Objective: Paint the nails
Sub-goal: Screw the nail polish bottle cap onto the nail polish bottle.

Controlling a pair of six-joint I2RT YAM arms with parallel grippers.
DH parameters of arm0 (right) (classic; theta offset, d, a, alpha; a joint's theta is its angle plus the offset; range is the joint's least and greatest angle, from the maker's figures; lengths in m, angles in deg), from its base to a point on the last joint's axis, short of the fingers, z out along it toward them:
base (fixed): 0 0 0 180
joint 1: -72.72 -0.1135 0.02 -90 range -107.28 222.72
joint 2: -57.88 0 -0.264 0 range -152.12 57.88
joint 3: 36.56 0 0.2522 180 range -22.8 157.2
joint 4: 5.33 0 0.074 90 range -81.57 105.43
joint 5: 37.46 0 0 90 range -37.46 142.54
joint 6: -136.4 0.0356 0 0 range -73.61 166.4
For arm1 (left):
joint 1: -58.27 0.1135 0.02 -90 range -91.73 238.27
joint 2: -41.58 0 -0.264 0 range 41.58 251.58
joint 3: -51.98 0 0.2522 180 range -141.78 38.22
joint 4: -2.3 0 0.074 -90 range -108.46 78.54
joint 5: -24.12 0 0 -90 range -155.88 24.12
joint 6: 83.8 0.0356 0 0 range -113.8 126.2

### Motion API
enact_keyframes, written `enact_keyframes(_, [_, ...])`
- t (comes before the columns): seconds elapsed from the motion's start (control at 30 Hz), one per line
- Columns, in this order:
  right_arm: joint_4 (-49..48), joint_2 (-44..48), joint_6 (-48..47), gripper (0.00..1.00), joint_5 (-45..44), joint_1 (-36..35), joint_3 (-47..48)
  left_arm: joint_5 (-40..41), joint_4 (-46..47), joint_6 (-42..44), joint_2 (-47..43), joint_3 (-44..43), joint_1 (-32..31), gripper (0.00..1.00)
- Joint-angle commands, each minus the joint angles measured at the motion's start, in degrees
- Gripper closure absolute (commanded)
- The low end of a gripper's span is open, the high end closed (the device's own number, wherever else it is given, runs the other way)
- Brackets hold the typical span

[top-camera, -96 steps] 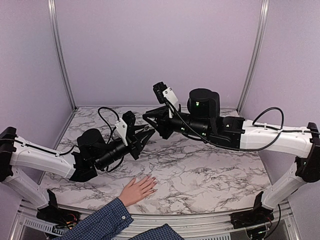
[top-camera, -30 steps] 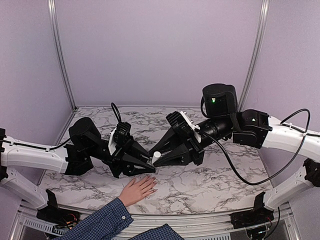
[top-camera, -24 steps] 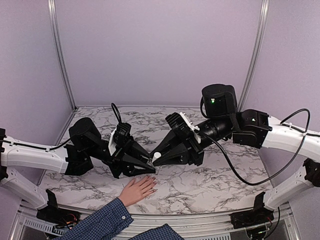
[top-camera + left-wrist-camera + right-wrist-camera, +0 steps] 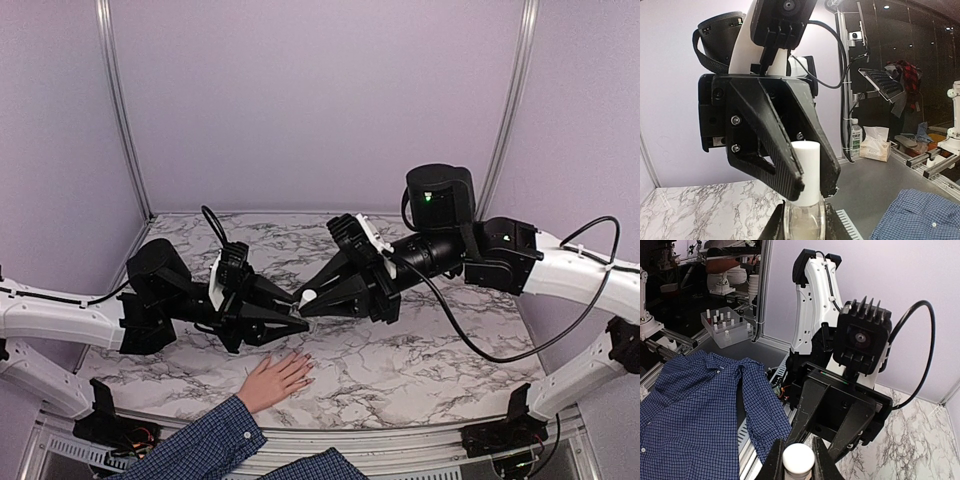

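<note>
Your left gripper (image 4: 298, 324) clamped on the small clear bottle (image 4: 804, 227), your right gripper (image 4: 305, 298) pinching its white cap (image 4: 798, 458), nails (image 4: 306, 371) on the hand (image 4: 272, 380) lying flat on the marble table (image 4: 400, 360), near both grippers

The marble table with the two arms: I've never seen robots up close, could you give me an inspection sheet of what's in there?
Surface: white marbled table.
Job's things: a person's hand lies flat at the near edge; its nails look painted but are too small to judge for length. A small bottle with a white cap is held above the table.
Clutter: nothing seen.
Grippers: left gripper shut on the small bottle's body; right gripper shut on the white cap.
Cables: a black cable loops beneath the right arm.
Surroundings: lilac walls, metal posts; a box of little bottles outside the cell.
</note>
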Motion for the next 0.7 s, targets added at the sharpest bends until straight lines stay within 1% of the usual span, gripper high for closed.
enact_keyframes(0.0, [0.2,-1.4,2.7,1.00,1.0,0.3,0.6,7.6,2.2,2.0,-2.6,0.5,0.6,1.00])
enact_keyframes(0.27, [-0.9,-1.9,4.0,1.00,-0.2,0.8,0.3,13.6,2.2,3.4,-3.9,1.6,0.6,1.00])
enact_keyframes(0.57, [-2.6,-2.8,6.5,1.00,-5.4,1.1,0.3,20.1,2.2,6.0,-3.7,2.1,0.6,1.00])
enact_keyframes(0.67, [-3.1,-3.2,7.1,1.00,-7.2,1.1,0.1,24.2,2.2,6.6,-3.7,2.2,0.6,1.00])
